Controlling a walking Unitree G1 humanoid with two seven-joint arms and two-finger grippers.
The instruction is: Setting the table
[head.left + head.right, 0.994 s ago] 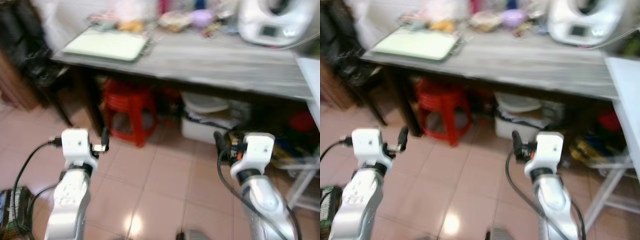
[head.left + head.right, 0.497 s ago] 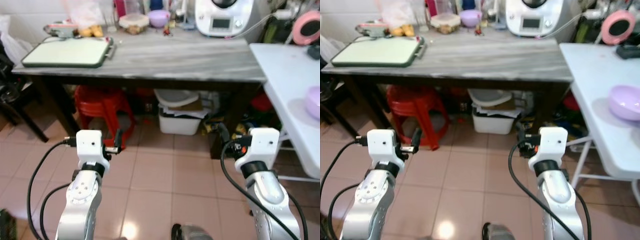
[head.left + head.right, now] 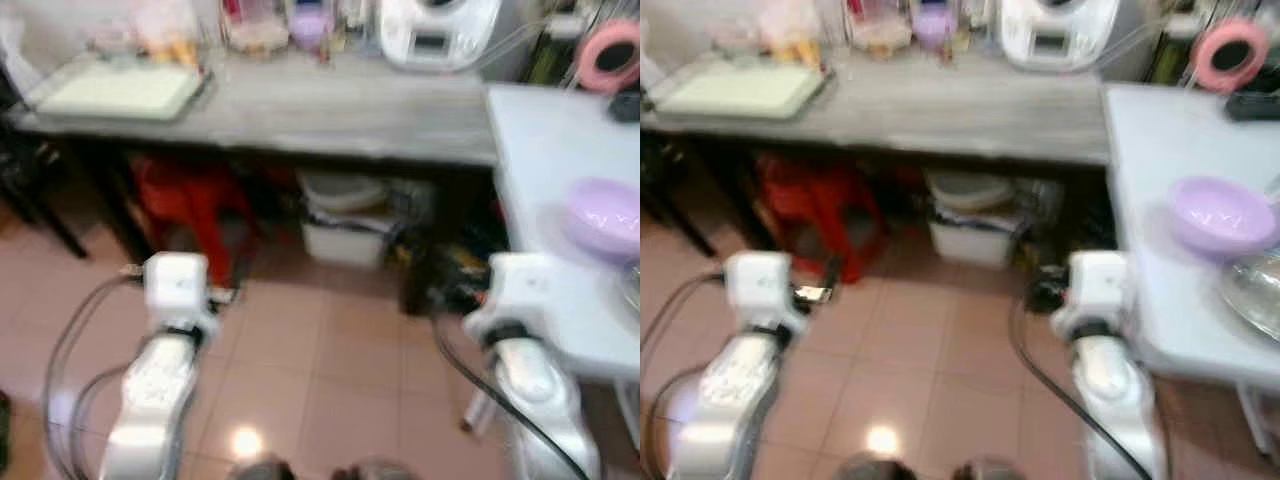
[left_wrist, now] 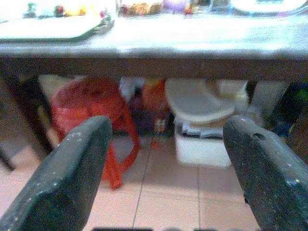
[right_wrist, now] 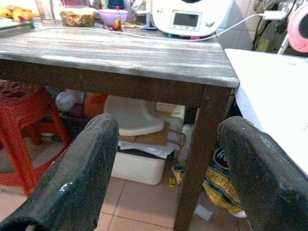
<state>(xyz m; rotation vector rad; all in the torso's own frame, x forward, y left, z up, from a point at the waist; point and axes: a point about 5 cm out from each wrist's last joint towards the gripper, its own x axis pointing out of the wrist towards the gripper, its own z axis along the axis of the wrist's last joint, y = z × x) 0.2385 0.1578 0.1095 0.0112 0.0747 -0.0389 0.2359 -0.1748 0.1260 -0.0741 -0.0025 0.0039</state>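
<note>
Both jaws spread and empty, held level for carrying clearance: left gripper (image 4: 163,163) faces the red stool (image 4: 89,113) under the grey surface (image 5: 120,50); right gripper (image 5: 163,168) faces its leg. Lilac bowl (image 3: 1222,212) rests on the white surface (image 3: 1160,300), right of the right jaws.

Home kitchen: food processor (image 3: 1053,30), tiled floor (image 3: 940,370)

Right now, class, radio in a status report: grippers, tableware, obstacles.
Left gripper and right gripper open, empty. Purple bowl on white table, untouched. Grey table ahead.
</note>
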